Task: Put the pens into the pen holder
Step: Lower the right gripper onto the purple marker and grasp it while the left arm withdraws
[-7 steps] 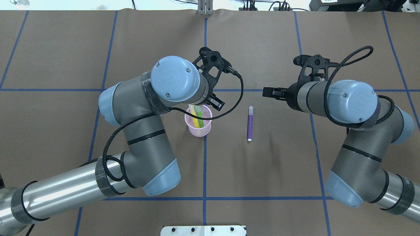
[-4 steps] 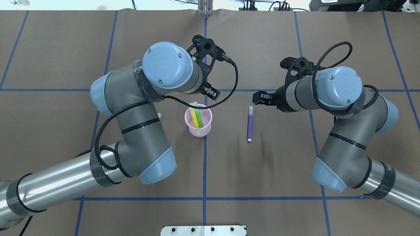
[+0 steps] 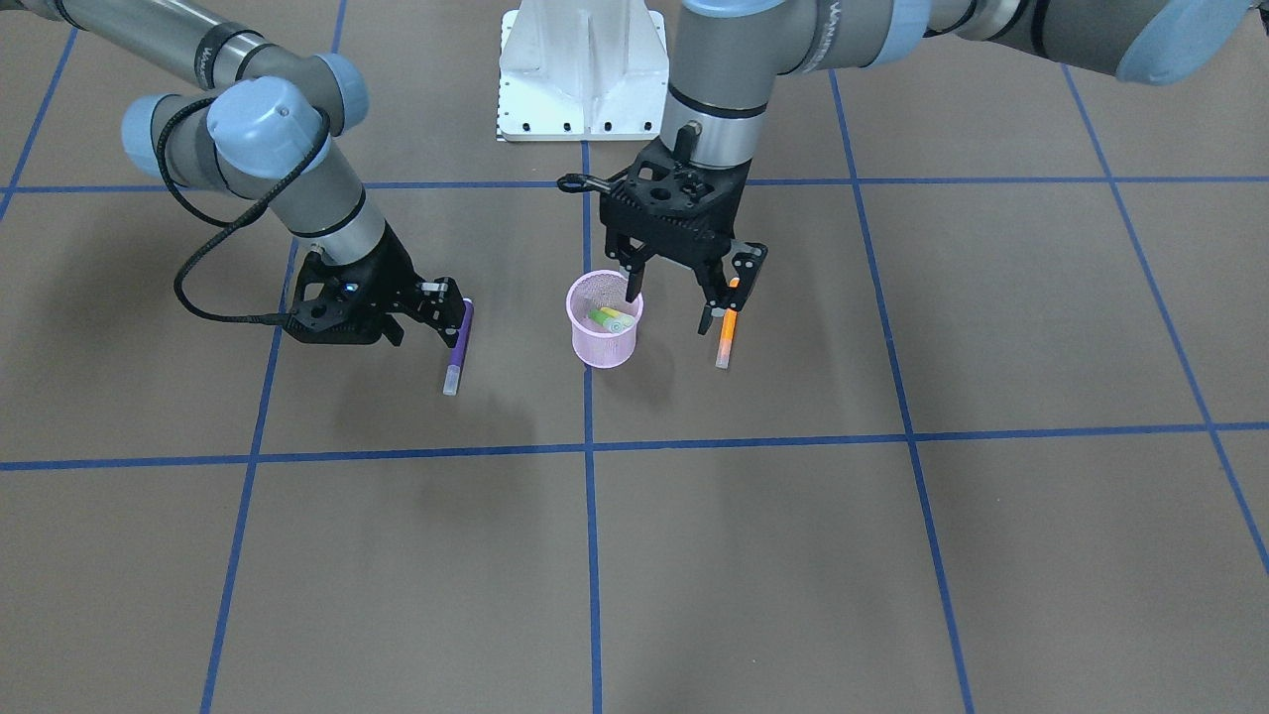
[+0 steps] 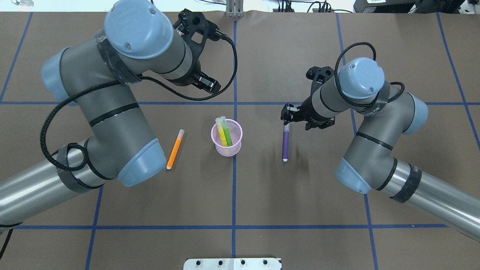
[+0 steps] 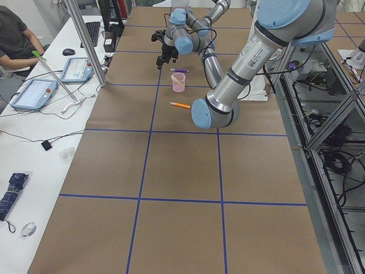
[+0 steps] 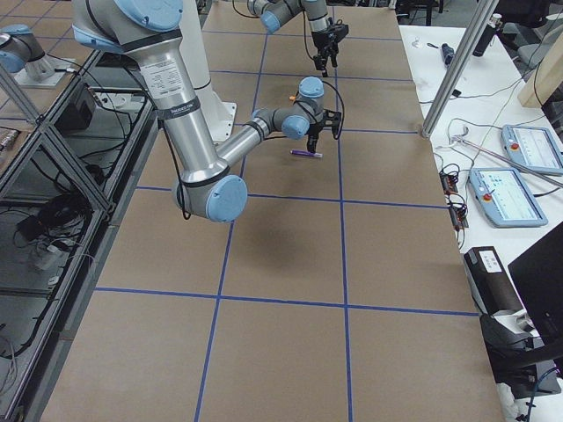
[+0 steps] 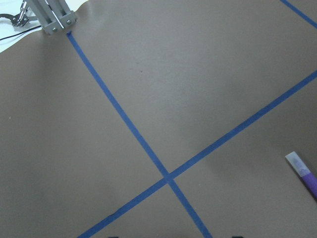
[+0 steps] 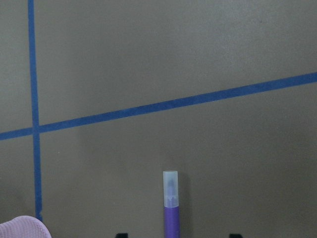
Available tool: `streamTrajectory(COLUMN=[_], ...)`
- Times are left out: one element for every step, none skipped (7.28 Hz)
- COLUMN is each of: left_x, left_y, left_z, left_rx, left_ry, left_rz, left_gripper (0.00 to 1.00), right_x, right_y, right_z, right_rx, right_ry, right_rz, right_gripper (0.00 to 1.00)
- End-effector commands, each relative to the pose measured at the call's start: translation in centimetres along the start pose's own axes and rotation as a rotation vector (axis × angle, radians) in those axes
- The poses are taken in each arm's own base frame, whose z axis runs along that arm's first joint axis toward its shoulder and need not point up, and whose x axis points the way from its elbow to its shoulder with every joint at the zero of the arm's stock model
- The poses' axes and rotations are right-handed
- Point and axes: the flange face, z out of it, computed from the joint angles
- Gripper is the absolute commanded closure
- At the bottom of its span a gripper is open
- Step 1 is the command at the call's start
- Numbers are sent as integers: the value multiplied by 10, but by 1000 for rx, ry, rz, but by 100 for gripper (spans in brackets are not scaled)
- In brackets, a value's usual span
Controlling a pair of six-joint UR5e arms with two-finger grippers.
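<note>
The purple pen (image 4: 285, 144) lies flat on the table, apart from the pen holder (image 4: 227, 149) on its right. It looks light, stiff and apt to roll, so I'd pinch the barrel, not the slick cap. My right gripper (image 4: 287, 117) tilts down over the capped end, jaws apart; the left gripper (image 3: 672, 297) hangs raised, spread and empty.

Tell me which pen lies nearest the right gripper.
The purple pen: its capped end lies just under the right gripper. The orange pen lies beyond the pen holder, which holds the yellow pen and green pen.
</note>
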Motion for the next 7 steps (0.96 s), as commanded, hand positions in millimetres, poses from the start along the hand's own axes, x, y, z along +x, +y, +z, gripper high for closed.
streamTrajectory(left_x=[-9, -9, -9, -9, -9, -9, -11], left_y=[3, 3, 2, 2, 2, 2, 2], left_z=[-8, -13, -15, -15, -15, -19, -19], left_rx=[1, 9, 12, 12, 14, 21, 32], left_ry=[-1, 1, 1, 1, 1, 4, -14], left_rz=[-14, -16, -16, -16, -15, -14, -15], left_gripper=[11, 11, 11, 10, 10, 9, 9], right_x=[-1, -13, -28, -32, -28, -23, -20], right_y=[-15, -20, -27, -28, -25, -23, -22], right_z=[29, 32, 43, 43, 47, 50, 51], right_rx=[-75, -91, -120, -128, -136, -155, -166], right_ry=[33, 31, 59, 74, 83, 86, 94], right_rz=[-43, -40, -20, -6, -3, 5, 12], right_gripper=[27, 26, 26, 34, 39, 42, 44])
